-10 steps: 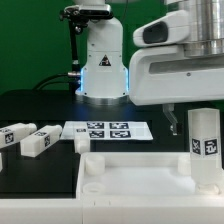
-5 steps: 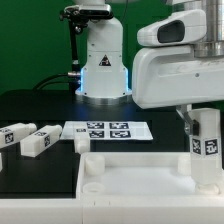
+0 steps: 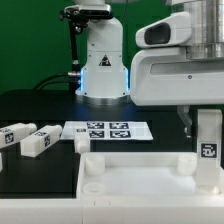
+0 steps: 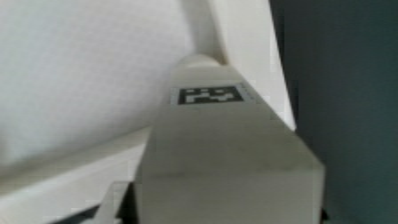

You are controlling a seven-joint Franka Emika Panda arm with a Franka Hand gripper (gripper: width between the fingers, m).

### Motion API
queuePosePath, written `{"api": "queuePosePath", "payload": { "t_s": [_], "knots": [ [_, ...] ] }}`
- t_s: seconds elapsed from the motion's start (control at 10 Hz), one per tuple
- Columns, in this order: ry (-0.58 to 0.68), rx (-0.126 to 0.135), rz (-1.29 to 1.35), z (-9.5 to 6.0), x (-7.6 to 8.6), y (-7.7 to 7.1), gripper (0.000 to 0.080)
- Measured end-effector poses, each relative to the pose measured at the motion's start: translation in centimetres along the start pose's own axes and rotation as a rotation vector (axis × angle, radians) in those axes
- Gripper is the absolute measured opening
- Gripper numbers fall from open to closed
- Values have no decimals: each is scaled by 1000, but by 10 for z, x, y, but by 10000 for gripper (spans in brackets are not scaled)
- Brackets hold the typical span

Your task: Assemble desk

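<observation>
The white desk tabletop (image 3: 130, 185) lies flat at the front, with round corner sockets showing at its far corners (image 3: 92, 166). A white square leg (image 3: 209, 150) with a black-and-white tag stands upright at the near corner socket on the exterior view's right. My gripper (image 3: 203, 124) is around the leg's upper part, with one dark finger (image 3: 186, 122) against its side. In the wrist view the leg (image 4: 222, 150) fills the middle, tag facing the camera, with the tabletop (image 4: 89, 80) beyond it. The leg hides its own foot and the socket.
Three loose white legs lie on the black table at the exterior view's left (image 3: 12, 137), (image 3: 38, 142), (image 3: 82, 143). The marker board (image 3: 108, 130) lies behind the tabletop. The arm's base (image 3: 103, 60) stands at the back.
The leg has turned about its long axis in my grip: its tag has shifted and now faces the exterior camera squarely. The arm's head has swung slightly. The loose legs have not moved.
</observation>
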State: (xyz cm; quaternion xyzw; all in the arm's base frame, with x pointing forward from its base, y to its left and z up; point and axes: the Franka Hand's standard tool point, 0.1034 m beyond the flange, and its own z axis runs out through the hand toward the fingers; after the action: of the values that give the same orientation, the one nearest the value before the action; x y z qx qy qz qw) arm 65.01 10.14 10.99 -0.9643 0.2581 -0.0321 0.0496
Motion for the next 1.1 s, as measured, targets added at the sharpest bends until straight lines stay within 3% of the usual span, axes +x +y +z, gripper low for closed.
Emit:
{"api": "queuePosePath", "payload": {
  "t_s": [0.1, 0.3, 0.8, 1.0, 1.1],
  "knots": [
    [1, -23, 189, 0, -2, 0, 284],
    [13, -11, 555, 0, -2, 7, 284],
    [10, -4, 829, 0, -5, 8, 285],
    [-52, 47, 1207, 1, -9, 7, 285],
    [-51, 44, 1182, 1, -10, 7, 285]
  ]
}}
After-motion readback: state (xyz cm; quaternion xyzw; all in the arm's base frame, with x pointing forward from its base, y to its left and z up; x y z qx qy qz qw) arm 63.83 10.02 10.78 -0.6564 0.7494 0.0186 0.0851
